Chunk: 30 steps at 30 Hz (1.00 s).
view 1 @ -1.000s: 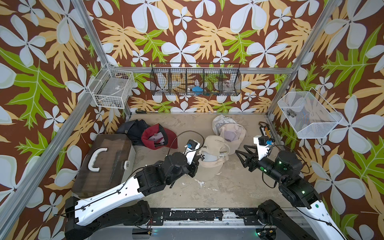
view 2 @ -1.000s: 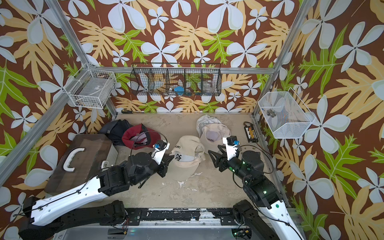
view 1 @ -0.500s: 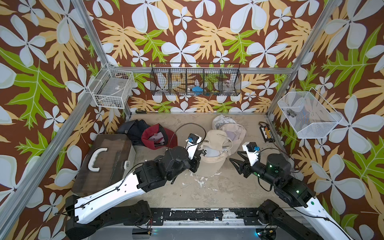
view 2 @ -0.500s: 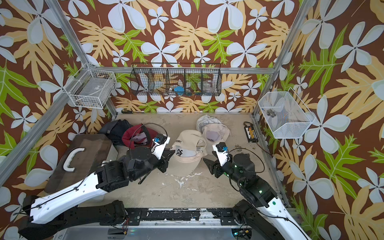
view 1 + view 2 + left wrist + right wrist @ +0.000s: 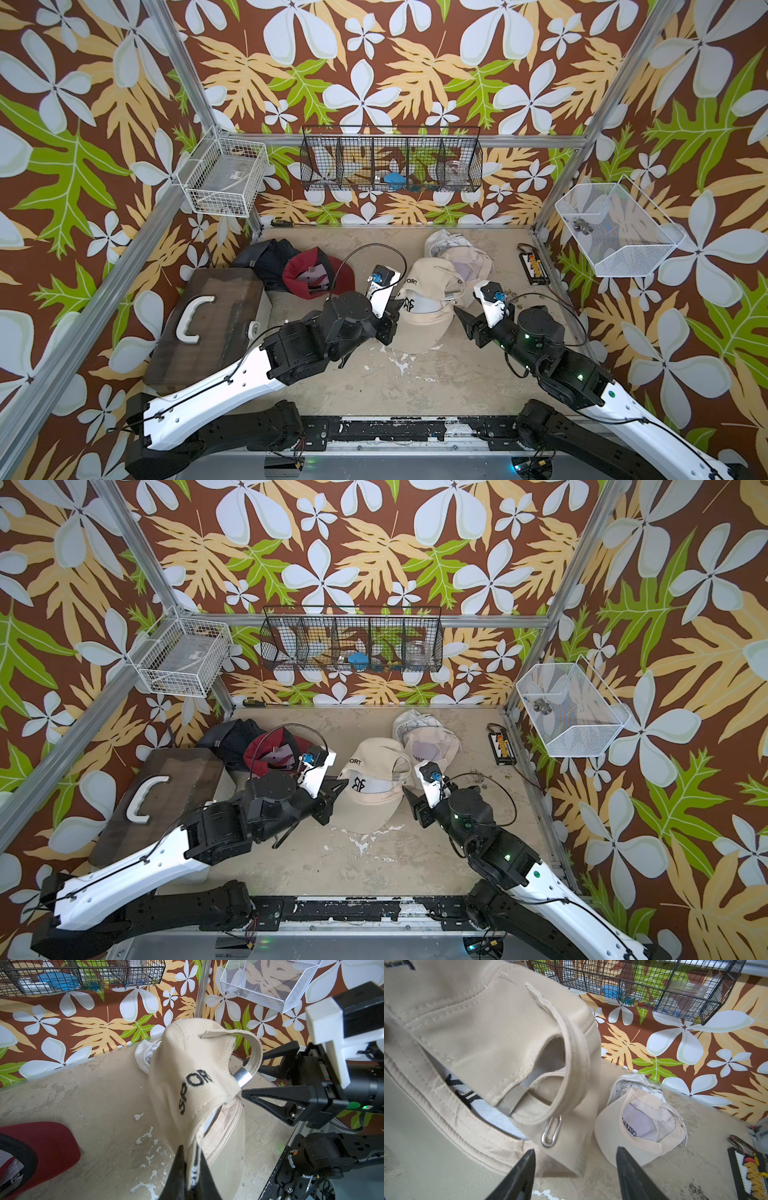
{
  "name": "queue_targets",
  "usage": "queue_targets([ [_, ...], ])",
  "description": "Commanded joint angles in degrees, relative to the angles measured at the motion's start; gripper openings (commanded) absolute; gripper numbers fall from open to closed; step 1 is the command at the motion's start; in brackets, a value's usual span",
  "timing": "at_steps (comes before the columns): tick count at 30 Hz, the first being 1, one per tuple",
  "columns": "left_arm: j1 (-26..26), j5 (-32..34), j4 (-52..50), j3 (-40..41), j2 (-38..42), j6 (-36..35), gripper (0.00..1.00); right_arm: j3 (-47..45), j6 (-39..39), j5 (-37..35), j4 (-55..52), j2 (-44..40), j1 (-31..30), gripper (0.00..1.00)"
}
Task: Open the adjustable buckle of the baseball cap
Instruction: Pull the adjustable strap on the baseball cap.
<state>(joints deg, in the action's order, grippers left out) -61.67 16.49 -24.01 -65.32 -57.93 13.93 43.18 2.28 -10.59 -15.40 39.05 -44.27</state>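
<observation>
A beige baseball cap lettered "SPORT" is held up over mid-table, its back tilted up. My left gripper is shut on the cap's rim band. The back strap loops round to a metal buckle. My right gripper is open, its fingertips just short of the buckle, one on each side of it. Nothing is between the right fingers.
Two pale caps lie behind the beige one. A red cap and a dark cap lie at the back left. A brown case with a white handle stands left. A black connector block lies far right. Wire baskets hang on the walls.
My right gripper has moved left, up to the cap's back strap, and its jaws stand slightly wider. My left gripper has kept its hold on the cap's rim.
</observation>
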Motion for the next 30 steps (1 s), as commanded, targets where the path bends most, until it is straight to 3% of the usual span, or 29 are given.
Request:
queue_targets([
  [1, 0.04, -0.80, 0.68, -0.72, 0.06, 1.17, 0.00, -0.11, -1.04, -3.08, 3.96, 0.62, -1.43, 0.63],
  [12, 0.01, -2.43, 0.90, -1.14, 0.00, 1.89, 0.00, 0.43, -2.27, -6.86, 6.09, 3.41, -4.94, 0.63],
  [18, 0.05, -3.93, 0.98, -0.62, 0.39, 2.29, 0.00, 0.56, -3.07, -8.48, 6.77, 2.72, -4.93, 0.58],
  [30, 0.05, -8.04, 1.32, 0.02, 0.01, 2.77, 0.00, 0.86, -3.82, -6.71, 7.77, 1.84, -4.94, 0.17],
])
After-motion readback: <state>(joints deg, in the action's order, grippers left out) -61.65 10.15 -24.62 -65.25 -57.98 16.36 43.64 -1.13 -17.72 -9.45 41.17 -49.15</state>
